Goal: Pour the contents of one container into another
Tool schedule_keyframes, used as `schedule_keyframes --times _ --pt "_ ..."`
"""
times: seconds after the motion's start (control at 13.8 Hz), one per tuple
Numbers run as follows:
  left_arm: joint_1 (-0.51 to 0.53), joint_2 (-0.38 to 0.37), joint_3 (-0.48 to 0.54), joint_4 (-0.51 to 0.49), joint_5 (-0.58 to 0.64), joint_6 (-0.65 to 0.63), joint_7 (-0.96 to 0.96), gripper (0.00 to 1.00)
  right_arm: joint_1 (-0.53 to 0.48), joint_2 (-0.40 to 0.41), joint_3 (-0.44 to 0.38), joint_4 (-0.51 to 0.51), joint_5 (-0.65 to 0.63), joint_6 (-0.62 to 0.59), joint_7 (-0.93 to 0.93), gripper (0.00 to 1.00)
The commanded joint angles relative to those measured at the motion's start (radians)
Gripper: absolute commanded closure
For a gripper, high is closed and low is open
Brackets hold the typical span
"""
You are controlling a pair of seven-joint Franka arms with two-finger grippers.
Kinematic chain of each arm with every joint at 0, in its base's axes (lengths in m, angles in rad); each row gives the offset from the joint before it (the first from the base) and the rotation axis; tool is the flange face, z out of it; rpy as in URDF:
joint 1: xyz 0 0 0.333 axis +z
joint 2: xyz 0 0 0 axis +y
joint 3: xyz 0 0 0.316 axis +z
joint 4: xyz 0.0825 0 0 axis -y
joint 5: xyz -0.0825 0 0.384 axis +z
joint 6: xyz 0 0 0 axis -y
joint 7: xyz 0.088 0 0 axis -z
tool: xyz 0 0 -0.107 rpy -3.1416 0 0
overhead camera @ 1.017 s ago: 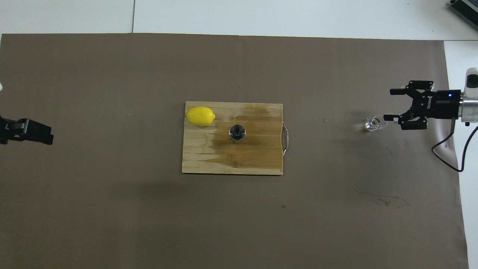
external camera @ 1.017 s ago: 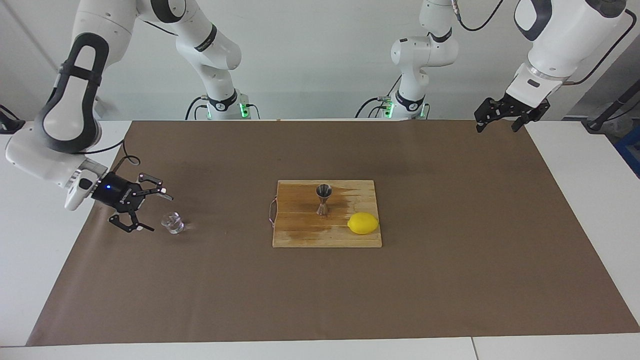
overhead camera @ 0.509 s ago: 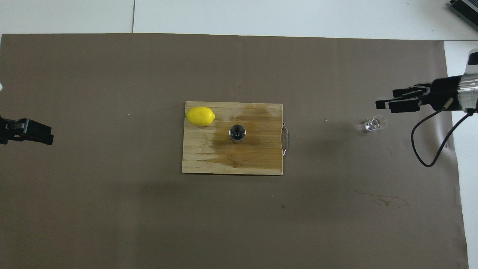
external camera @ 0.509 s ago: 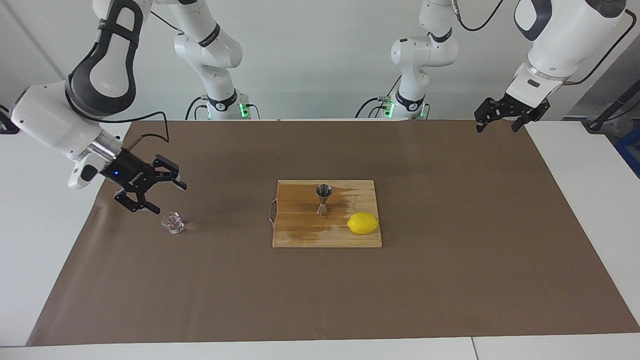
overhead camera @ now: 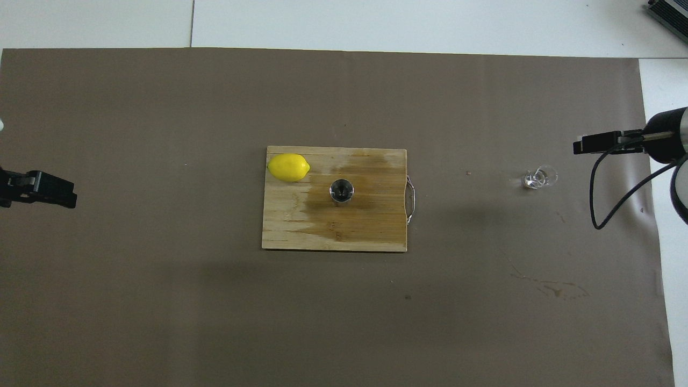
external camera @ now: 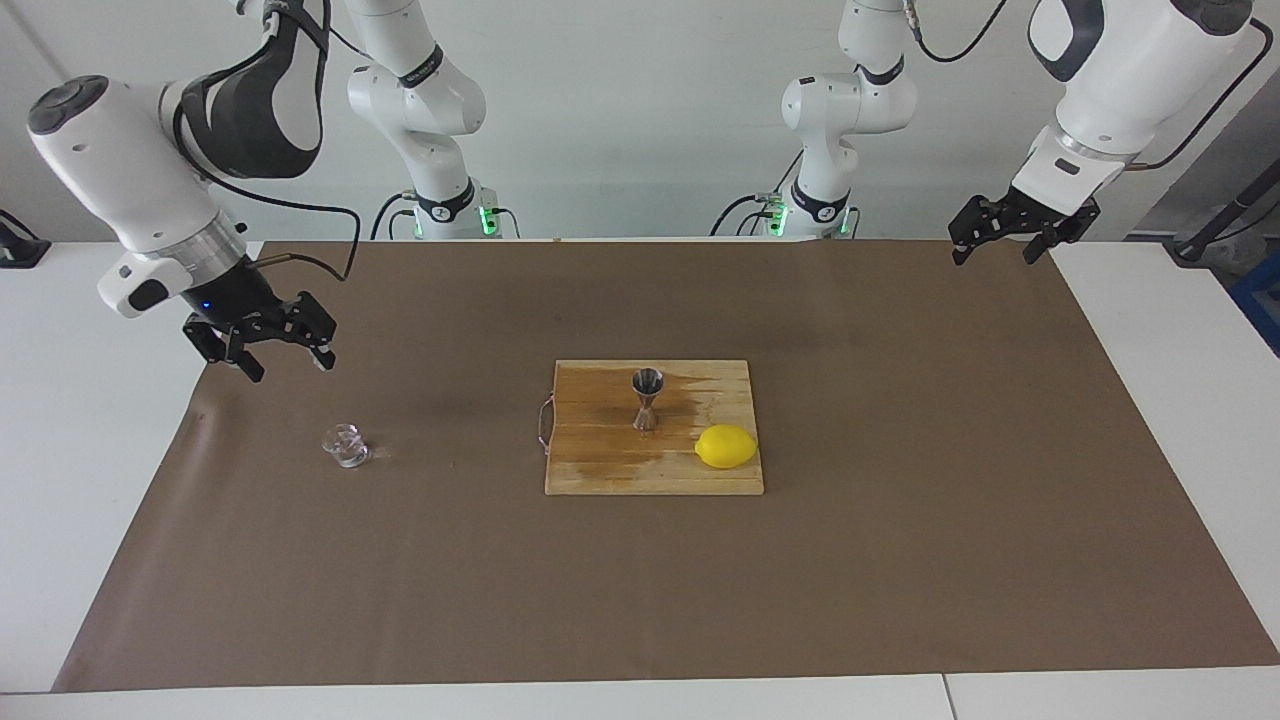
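The small clear glass [external camera: 346, 446] [overhead camera: 539, 178] stands upright on the brown mat toward the right arm's end of the table. The steel jigger [external camera: 647, 398] [overhead camera: 341, 192] stands upright on the wooden cutting board [external camera: 600, 470] [overhead camera: 290, 231] in the middle. My right gripper [external camera: 288, 362] [overhead camera: 586, 145] hangs open and empty above the mat's edge, well apart from the glass and pointing down. My left gripper [external camera: 995, 255] [overhead camera: 67, 194] waits open and empty over the mat's edge at the left arm's end.
A yellow lemon [external camera: 727, 446] [overhead camera: 288, 167] lies on the board's corner beside the jigger. A dark wet patch [overhead camera: 371, 177] spreads over the board around the jigger. A dried stain [overhead camera: 553, 290] marks the mat. The right arm's black cable [overhead camera: 607, 204] loops near the glass.
My right gripper has risen and drawn back from the glass, turning from level beside it to pointing down. The glass stays where it was. The left arm has not moved.
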Motion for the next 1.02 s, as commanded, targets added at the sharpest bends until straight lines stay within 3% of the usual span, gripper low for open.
schedule_keyframes --times 0.0,0.29,0.51,0.73,0.94 --pt "0.001 -0.013 0.002 -0.008 0.020 -0.001 0.013 0.00 -0.004 -0.047 0.010 0.005 -0.110 -0.051 0.139 0.00" --pt "0.001 -0.013 0.002 -0.008 0.018 -0.001 0.013 0.00 -0.003 -0.092 0.005 0.084 -0.132 -0.247 0.176 0.00" --pt "0.001 -0.013 0.002 -0.008 0.018 -0.001 0.013 0.00 0.046 -0.146 -0.011 0.073 -0.153 -0.286 0.213 0.00" --pt "0.001 -0.013 0.002 -0.008 0.018 -0.001 0.013 0.00 0.175 -0.193 -0.146 0.014 -0.172 -0.301 0.255 0.00" --pt "-0.001 -0.013 0.002 -0.008 0.018 -0.001 0.015 0.00 0.219 -0.190 -0.171 0.005 -0.193 -0.254 0.229 0.00"
